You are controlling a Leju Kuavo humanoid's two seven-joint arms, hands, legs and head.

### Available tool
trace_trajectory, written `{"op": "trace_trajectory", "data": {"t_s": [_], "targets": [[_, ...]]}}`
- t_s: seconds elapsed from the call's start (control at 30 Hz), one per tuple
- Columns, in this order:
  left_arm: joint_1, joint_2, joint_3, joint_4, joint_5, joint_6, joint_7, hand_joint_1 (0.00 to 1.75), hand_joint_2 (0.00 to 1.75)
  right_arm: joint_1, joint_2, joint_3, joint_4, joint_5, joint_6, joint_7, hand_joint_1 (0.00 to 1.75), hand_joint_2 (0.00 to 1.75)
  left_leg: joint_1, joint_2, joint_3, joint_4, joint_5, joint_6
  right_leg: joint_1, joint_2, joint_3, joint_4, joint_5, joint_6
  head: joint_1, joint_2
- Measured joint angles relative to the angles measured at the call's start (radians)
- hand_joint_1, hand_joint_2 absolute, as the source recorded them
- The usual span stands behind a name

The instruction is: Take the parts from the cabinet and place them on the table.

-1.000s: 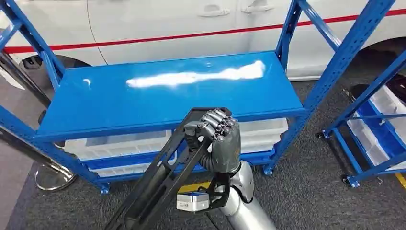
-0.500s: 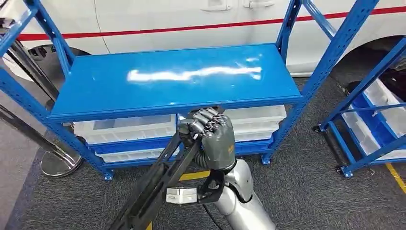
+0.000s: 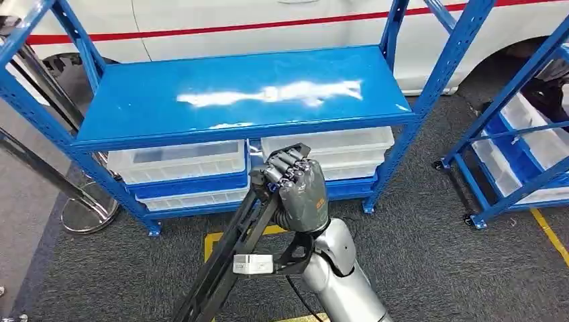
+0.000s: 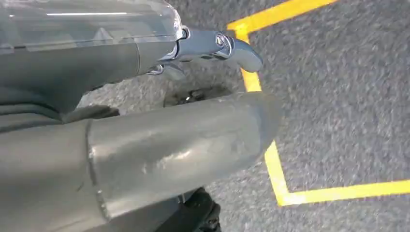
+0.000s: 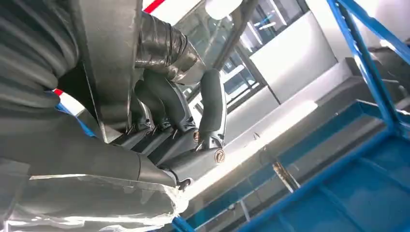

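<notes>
Head view: right hand (image 3: pixel 298 194) grips black part (image 3: pixel 231 258), short of blue shelf (image 3: pixel 235 134) edge; left hand (image 4: pixel 145 145) state unclear.

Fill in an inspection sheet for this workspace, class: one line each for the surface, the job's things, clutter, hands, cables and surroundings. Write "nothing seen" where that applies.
Surface: blue shelf top of the rack, bare, with a bright glare streak.
Job's things: long black frame part, held tilted in front of the rack, low end running out of the bottom of the head view.
Clutter: clear plastic bins on the lower shelves; contents cannot be told.
Hands: right hand grips the part's upper end; left hand hangs over the floor, whether open cannot be told.
Cables: thin dark cable beside the right forearm.
Surroundings: grey carpet with yellow floor tape, white car with red stripe, second blue rack.
</notes>
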Motion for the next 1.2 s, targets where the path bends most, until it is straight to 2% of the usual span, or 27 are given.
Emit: {"op": "trace_trajectory", "data": {"t_s": [0.03, 0.1, 0.13, 0.17, 0.23, 0.27, 0.33, 0.37, 0.4, 0.47, 0.5, 0.53, 0.6, 0.63, 0.67, 0.7, 0.77, 0.8, 0.83, 0.87, 0.97, 1.0, 1.03, 1.1, 1.13, 1.17, 1.2], "targets": [[0.001, 0.000, 0.000, 0.000, 0.000, 0.000, 0.000, 0.00, 0.00, -0.002, 0.003, 0.000, 0.002, 0.000, 0.000, 0.000, 1.75, 1.75, 0.004, 0.000, -0.016, 0.055, -0.057, -0.008, -0.001, -0.002, -0.012, 0.002, 0.008, -0.010, 0.000, 0.000], [0.001, 0.000, 0.000, 0.000, 0.000, 0.000, 0.001, 0.00, 0.00, -0.001, 0.004, 0.000, 0.006, 0.000, 0.000, 0.000, 1.75, 1.75, 0.014, 0.001, -0.056, 0.213, -0.156, -0.022, 0.000, -0.005, -0.038, 0.007, 0.025, -0.009, 0.000, 0.000], [0.001, 0.000, 0.000, 0.000, 0.000, 0.000, 0.001, 0.00, 0.00, -0.001, 0.003, 0.000, 0.009, 0.000, 0.000, 0.000, 1.75, 1.75, 0.017, 0.001, -0.065, 0.265, -0.168, -0.027, -0.001, -0.006, -0.051, 0.011, 0.032, -0.008, -0.001, 0.000], [0.001, 0.000, 0.000, 0.000, 0.000, 0.000, 0.001, 0.00, 0.00, -0.001, 0.003, 0.000, 0.012, 0.003, 0.000, 0.001, 1.75, 1.75, 0.019, 0.001, -0.057, 0.288, -0.148, -0.031, -0.002, -0.006, -0.066, 0.018, 0.039, -0.006, 0.000, 0.000], [0.000, 0.000, -0.002, 0.000, -0.003, -0.003, 0.002, 0.00, 0.00, -0.001, 0.004, 0.000, 0.016, 0.005, 0.000, 0.003, 1.75, 1.75, 0.023, 0.001, 0.010, 0.215, -0.069, -0.035, -0.005, -0.006, -0.096, 0.035, 0.048, 0.001, -0.001, 0.000], [-0.002, 0.000, -0.003, 0.000, -0.005, -0.004, 0.002, 0.00, 0.00, -0.001, 0.004, 0.000, 0.016, 0.005, 0.000, 0.003, 1.75, 1.75, 0.024, 0.001, 0.071, 0.128, -0.043, -0.033, -0.006, -0.006, -0.109, 0.046, 0.051, 0.004, 0.000, 0.000], [-0.007, 0.000, -0.007, 0.000, -0.006, -0.007, 0.003, 0.00, 0.00, -0.004, 0.005, 0.000, 0.015, 0.006, 0.000, 0.003, 1.75, 1.75, 0.017, -0.003, 0.154, -0.008, -0.088, -0.024, -0.002, -0.005, -0.125, 0.059, 0.061, 0.016, 0.000, 0.000], [-0.009, 0.000, -0.008, 0.000, -0.007, -0.009, 0.003, 0.00, 0.00, -0.005, 0.006, 0.000, 0.015, 0.008, 0.000, 0.004, 1.75, 1.75, 0.016, -0.004, 0.157, -0.021, -0.095, -0.014, -0.003, -0.006, -0.130, 0.057, 0.070, 0.024, -0.001, 0.000], [-0.009, 0.000, -0.008, 0.000, -0.007, -0.009, 0.003, 0.00, 0.00, -0.007, 0.006, 0.000, 0.015, 0.010, -0.001, 0.006, 1.75, 1.75, 0.013, -0.005, 0.150, -0.019, -0.091, -0.011, -0.005, -0.006, -0.133, 0.056, 0.079, 0.028, 0.000, 0.000], [-0.008, 0.000, -0.008, 0.000, -0.008, -0.011, 0.005, 0.00, 0.00, -0.008, 0.008, -0.003, 0.015, 0.021, -0.001, 0.015, 1.75, 1.75, 0.013, -0.003, 0.135, -0.029, -0.070, 0.009, -0.002, -0.004, -0.136, 0.046, 0.098, 0.043, 0.000, 0.000], [-0.010, -0.002, -0.008, 0.000, -0.008, -0.012, 0.005, 0.00, 0.00, -0.011, 0.008, -0.008, 0.015, 0.024, -0.001, 0.022, 1.75, 1.75, 0.020, 0.006, 0.133, -0.033, -0.056, 0.019, -0.007, -0.001, -0.144, 0.059, 0.068, 0.046, 0.000, 0.000], [-0.013, -0.002, -0.009, 0.000, -0.008, -0.012, 0.006, 0.00, 0.00, -0.017, 0.008, -0.012, 0.014, 0.025, -0.001, 0.033, 1.75, 1.75, 0.020, 0.005, 0.119, -0.032, -0.046, 0.028, -0.008, 0.000, -0.157, 0.093, 0.014, 0.049, 0.000, 0.000], [-0.015, -0.002, -0.011, 0.000, -0.010, -0.013, 0.008, 0.00, 0.00, -0.031, 0.007, -0.018, 0.015, 0.023, -0.001, 0.064, 1.75, 1.75, 0.016, 0.007, 0.086, -0.026, -0.025, 0.036, -0.010, 0.001, -0.194, 0.236, -0.107, 0.052, 0.000, 0.000], [-0.015, -0.002, -0.012, 0.000, -0.011, -0.013, 0.008, 0.00, 0.00, -0.039, 0.004, -0.018, 0.016, 0.018, -0.001, 0.081, 1.75, 1.75, 0.013, 0.008, 0.068, -0.022, -0.014, 0.037, -0.010, 0.001, -0.208, 0.306, -0.134, 0.054, 0.000, 0.000], [-0.015, -0.002, -0.012, 0.000, -0.011, -0.014, 0.010, 0.00, 0.00, -0.050, 0.002, -0.018, 0.019, 0.011, 0.000, 0.100, 1.75, 1.75, 0.012, 0.009, 0.050, -0.018, -0.003, 0.036, -0.010, 0.001, -0.211, 0.350, -0.124, 0.055, 0.000, 0.000], [-0.015, -0.002, -0.013, 0.000, -0.014, -0.014, 0.010, 0.00, 0.00, -0.062, -0.003, -0.018, 0.024, -0.003, 0.000, 0.126, 1.75, 1.75, 0.011, 0.009, 0.030, -0.013, 0.008, 0.035, -0.011, 0.001, -0.198, 0.359, -0.087, 0.054, 0.000, 0.000], [-0.015, -0.002, -0.016, 0.000, -0.014, -0.016, 0.011, 0.00, 0.00, -0.089, -0.013, -0.018, 0.034, -0.027, 0.000, 0.174, 1.75, 1.75, 0.009, 0.009, -0.006, 0.001, 0.027, 0.030, -0.011, 0.001, -0.118, 0.273, -0.007, 0.047, 0.000, 0.000], [-0.015, -0.002, -0.016, 0.000, -0.015, -0.016, 0.011, 0.00, 0.00, -0.104, -0.016, -0.017, 0.037, -0.033, 0.000, 0.183, 1.75, 1.75, 0.009, 0.008, -0.019, 0.007, 0.035, 0.027, -0.011, 0.002, -0.056, 0.193, -0.005, 0.042, 0.000, 0.000], [-0.015, -0.002, -0.017, 0.000, -0.016, -0.017, 0.011, 0.00, 0.00, -0.118, -0.017, -0.016, 0.038, -0.037, 0.000, 0.188, 1.75, 1.75, 0.004, 0.007, -0.029, 0.010, 0.043, 0.021, -0.005, 0.004, 0.001, 0.099, -0.058, 0.038, 0.000, 0.000], [-0.014, -0.002, -0.018, 0.000, -0.016, -0.018, 0.012, 0.00, 0.00, -0.127, -0.018, -0.016, 0.038, -0.037, -0.001, 0.190, 1.75, 1.75, 0.005, 0.007, -0.030, 0.010, 0.053, 0.016, -0.003, 0.005, 0.026, 0.046, -0.077, 0.035, -0.001, 0.000], [-0.015, -0.002, -0.018, 0.000, -0.016, -0.019, 0.013, 0.00, 0.00, -0.149, -0.025, -0.013, 0.049, -0.064, 0.000, 0.218, 1.75, 1.75, 0.008, 0.006, -0.037, -0.010, 0.093, -0.001, 0.004, 0.005, 0.002, 0.045, -0.043, 0.020, 0.000, 0.000], [-0.013, -0.002, -0.018, 0.000, -0.014, -0.019, 0.013, 0.00, 0.00, -0.160, -0.030, -0.010, 0.058, -0.083, 0.000, 0.235, 1.75, 1.75, 0.013, 0.004, -0.045, -0.003, 0.073, -0.007, -0.005, -0.004, -0.009, 0.041, -0.024, 0.008, 0.000, 0.000], [-0.012, -0.002, -0.018, 0.000, -0.013, -0.019, 0.014, 0.00, 0.00, -0.172, -0.034, -0.003, 0.066, -0.101, 0.000, 0.251, 1.75, 1.75, 0.013, 0.003, -0.062, 0.029, 0.009, -0.010, -0.005, -0.003, -0.027, 0.040, -0.010, -0.003, -0.001, 0.000], [-0.011, -0.002, -0.018, 0.000, -0.013, -0.019, 0.013, 0.00, 0.00, -0.192, -0.042, 0.004, 0.077, -0.124, 0.000, 0.267, 1.75, 1.75, 0.017, 0.003, -0.092, 0.162, -0.122, -0.018, -0.004, -0.003, -0.063, 0.042, 0.019, -0.008, -0.001, 0.000], [-0.013, -0.002, -0.018, 0.000, -0.012, -0.019, 0.013, 0.00, 0.00, -0.199, -0.045, 0.006, 0.082, -0.129, 0.000, 0.272, 1.75, 1.75, 0.017, 0.003, -0.100, 0.232, -0.158, -0.021, -0.003, -0.004, -0.081, 0.044, 0.033, -0.008, -0.001, 0.000], [-0.014, -0.002, -0.019, 0.000, -0.011, -0.020, 0.013, 0.00, 0.00, -0.204, -0.049, 0.008, 0.087, -0.131, 0.000, 0.274, 1.75, 1.75, 0.017, 0.003, -0.101, 0.289, -0.162, -0.023, -0.002, -0.005, -0.100, 0.046, 0.046, -0.007, -0.001, 0.000], [-0.015, -0.002, -0.020, 0.000, -0.011, -0.020, 0.013, 0.00, 0.00, -0.208, -0.054, 0.011, 0.093, -0.133, 0.000, 0.275, 1.75, 1.75, 0.017, 0.003, -0.086, 0.317, -0.126, -0.023, -0.002, -0.006, -0.123, 0.048, 0.062, -0.006, -0.001, 0.000]]}}
